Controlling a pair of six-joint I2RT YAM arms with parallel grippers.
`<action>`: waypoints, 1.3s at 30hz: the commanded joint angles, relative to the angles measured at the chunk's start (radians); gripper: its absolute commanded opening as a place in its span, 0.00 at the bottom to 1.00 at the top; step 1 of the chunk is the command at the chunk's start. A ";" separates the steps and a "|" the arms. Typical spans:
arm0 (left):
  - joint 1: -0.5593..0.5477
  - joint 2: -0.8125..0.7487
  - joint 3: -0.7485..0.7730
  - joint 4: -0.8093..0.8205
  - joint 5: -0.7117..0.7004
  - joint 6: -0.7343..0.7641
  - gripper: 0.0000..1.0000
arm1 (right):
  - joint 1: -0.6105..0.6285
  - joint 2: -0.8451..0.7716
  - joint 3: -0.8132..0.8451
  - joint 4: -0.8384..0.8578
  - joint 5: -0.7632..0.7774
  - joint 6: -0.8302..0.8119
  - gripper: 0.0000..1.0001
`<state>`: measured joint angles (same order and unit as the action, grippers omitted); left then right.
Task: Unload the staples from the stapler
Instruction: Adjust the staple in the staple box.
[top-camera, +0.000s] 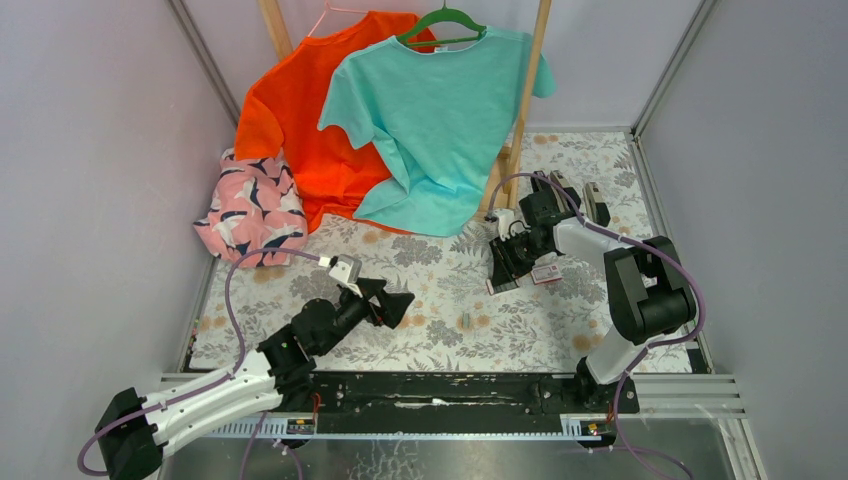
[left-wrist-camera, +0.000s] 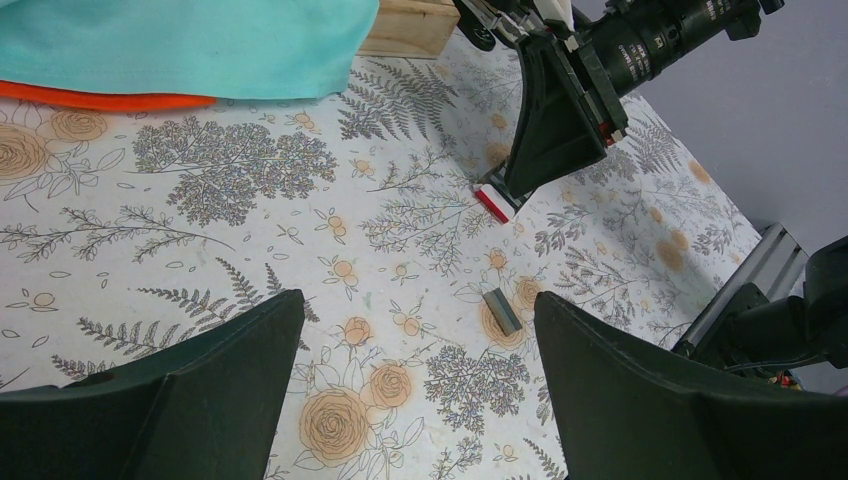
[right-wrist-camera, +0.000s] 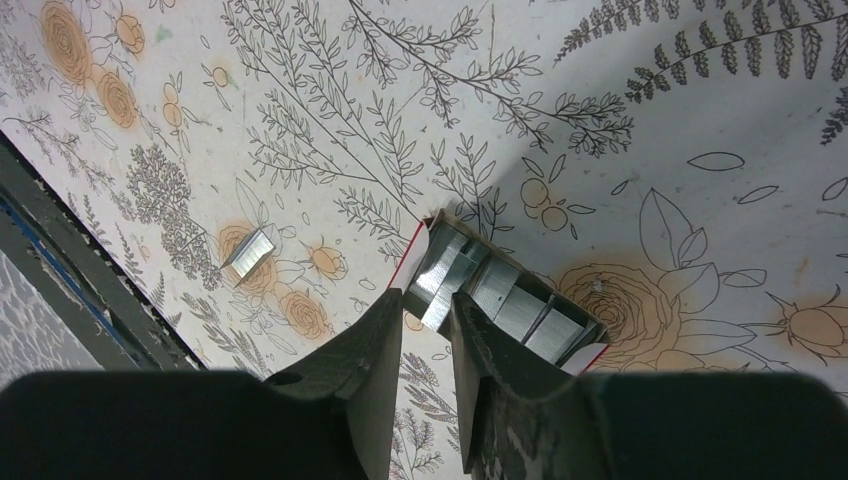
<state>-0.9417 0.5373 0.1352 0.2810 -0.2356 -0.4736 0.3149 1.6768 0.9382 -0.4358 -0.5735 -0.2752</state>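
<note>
Right wrist, open box (right-wrist-camera: 408, 264), staples (right-wrist-camera: 503, 292) inside

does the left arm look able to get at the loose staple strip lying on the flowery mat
Probably yes. The staple strip lies alone on the mat just ahead of the left gripper, jaws wide open, with nothing between. The right gripper is farther off at the box.
</note>
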 joint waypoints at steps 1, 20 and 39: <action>0.003 -0.012 -0.003 0.012 -0.019 0.009 0.92 | 0.013 -0.019 0.010 -0.015 -0.043 0.003 0.32; 0.003 -0.025 -0.003 0.000 -0.024 0.011 0.92 | 0.016 -0.026 0.003 0.000 0.016 0.019 0.37; 0.002 -0.027 -0.005 -0.001 -0.028 0.012 0.92 | 0.015 -0.048 -0.004 0.016 0.043 0.026 0.38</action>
<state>-0.9417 0.5205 0.1352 0.2768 -0.2432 -0.4736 0.3210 1.6276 0.9367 -0.4274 -0.5552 -0.2569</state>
